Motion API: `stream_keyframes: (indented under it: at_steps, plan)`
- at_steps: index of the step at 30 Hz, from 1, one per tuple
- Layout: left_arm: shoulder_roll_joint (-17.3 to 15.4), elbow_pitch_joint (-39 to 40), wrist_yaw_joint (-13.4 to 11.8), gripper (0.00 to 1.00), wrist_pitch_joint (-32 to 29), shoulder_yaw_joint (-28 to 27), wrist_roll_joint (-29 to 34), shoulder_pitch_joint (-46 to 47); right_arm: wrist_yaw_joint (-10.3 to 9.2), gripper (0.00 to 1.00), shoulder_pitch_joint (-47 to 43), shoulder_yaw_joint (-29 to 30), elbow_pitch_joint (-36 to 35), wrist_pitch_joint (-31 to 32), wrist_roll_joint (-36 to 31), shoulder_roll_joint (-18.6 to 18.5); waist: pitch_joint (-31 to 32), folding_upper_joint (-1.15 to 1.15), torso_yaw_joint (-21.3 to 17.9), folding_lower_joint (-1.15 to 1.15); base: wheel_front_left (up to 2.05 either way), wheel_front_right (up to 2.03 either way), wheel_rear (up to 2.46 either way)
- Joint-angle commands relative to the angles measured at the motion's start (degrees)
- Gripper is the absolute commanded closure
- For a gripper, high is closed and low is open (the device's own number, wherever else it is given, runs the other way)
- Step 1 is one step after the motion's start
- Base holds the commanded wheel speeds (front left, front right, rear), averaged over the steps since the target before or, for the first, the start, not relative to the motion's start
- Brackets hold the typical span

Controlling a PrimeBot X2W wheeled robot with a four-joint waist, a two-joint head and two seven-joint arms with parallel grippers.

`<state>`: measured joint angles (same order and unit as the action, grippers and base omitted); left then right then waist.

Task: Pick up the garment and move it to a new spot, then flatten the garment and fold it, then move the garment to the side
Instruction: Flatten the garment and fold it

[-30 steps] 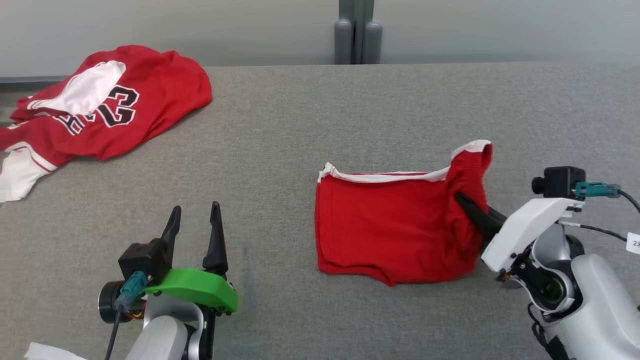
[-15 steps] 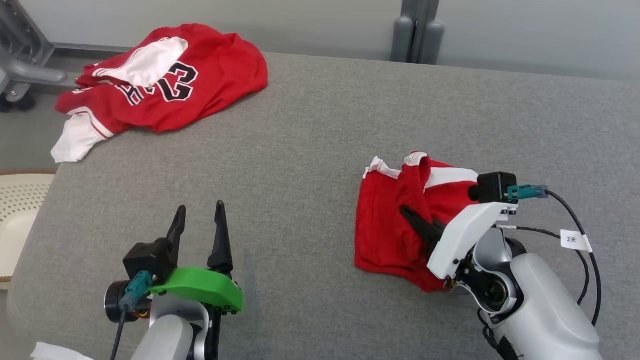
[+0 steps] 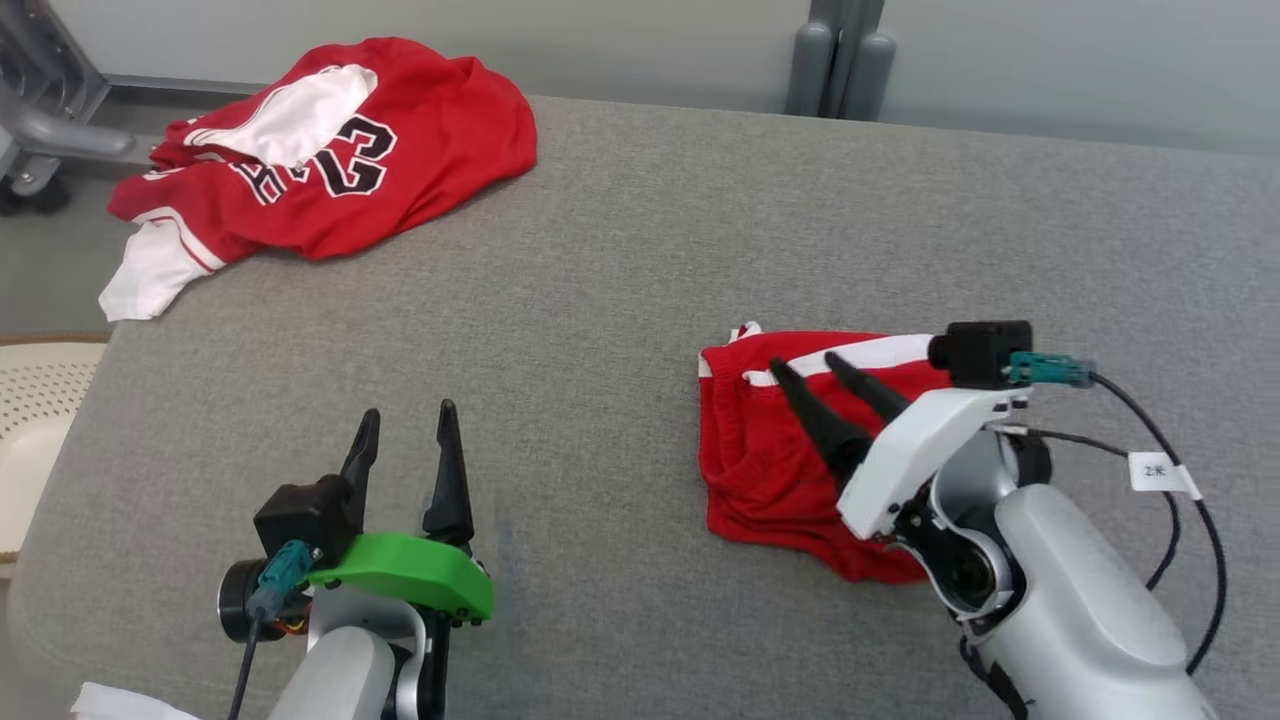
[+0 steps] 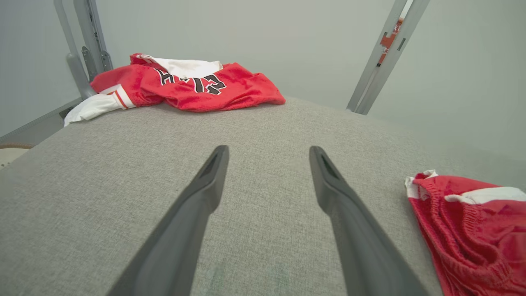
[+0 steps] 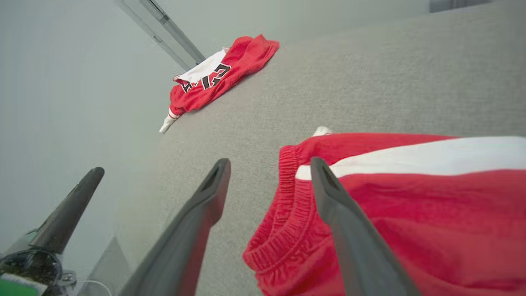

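Observation:
The garment, a pair of red shorts (image 3: 760, 470) with white trim, lies folded in a small stack on the grey table (image 3: 620, 250), right of centre. My right gripper (image 3: 803, 362) hovers over its top layer, open, with nothing between the fingers. In the right wrist view the gripper (image 5: 269, 162) straddles the elastic waistband edge of the shorts (image 5: 411, 213). My left gripper (image 3: 410, 410) stands open over bare table at the lower left, well apart from the shorts (image 4: 464, 230); its own view shows the gripper (image 4: 267, 150) empty.
A crumpled red jersey (image 3: 340, 170) with black numbers lies at the table's far left corner, partly over the edge. A cream basket (image 3: 30, 400) and a metal frame (image 3: 40, 100) stand beyond the left edge. A grey post (image 3: 835, 60) rises behind the table.
The right gripper has opened and let go of the shorts' edge after carrying it leftward over the garment, which now lies folded narrower. The head camera has also turned. The left arm stayed put.

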<state>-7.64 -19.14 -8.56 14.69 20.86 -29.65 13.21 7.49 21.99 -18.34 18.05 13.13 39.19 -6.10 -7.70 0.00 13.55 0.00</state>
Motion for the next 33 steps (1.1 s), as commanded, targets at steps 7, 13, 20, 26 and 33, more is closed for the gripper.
stream_keyframes:
  at_steps: [7, 13, 20, 26, 33]
  plan:
    - [1.47, 1.14, 1.25, 0.0, 0.5, -1.69, 3.04, 1.02, 0.01, 0.0, -6.33, 11.35, -4.7, -18.56, -15.74, -1.52, 2.26, 0.0, -8.11, 0.0, 0.0, 0.0, 0.0]
    - [1.89, 1.19, 2.32, 0.0, 0.52, -4.35, 5.31, -2.39, 0.01, 0.0, -11.66, 15.05, -7.95, -23.14, -20.27, 0.32, 3.64, 0.0, -11.11, 0.0, 0.0, 0.0, 0.0]
    - [2.66, 1.66, 3.61, 0.0, 0.52, -6.89, 7.42, -7.37, 0.01, 0.0, -16.85, 16.28, -9.83, -26.08, -23.32, 2.02, 5.86, 0.0, -12.3, 0.0, 0.0, 0.0, 0.0]
    - [3.35, 1.94, 4.13, 0.0, 0.52, -7.84, 8.5, -9.44, 0.01, 0.0, -19.42, 16.89, -9.25, -26.57, -25.5, 2.91, 7.01, 0.0, -11.91, 0.0, 0.0, 0.0, 0.0]
    - [3.99, 1.58, 4.71, 0.0, 0.52, -8.06, 9.59, -9.73, 0.01, 0.0, -20.23, 17.04, -8.31, -25.86, -26.66, 3.17, 7.51, 0.0, -11.16, 0.0, 0.0, 0.0, 0.0]
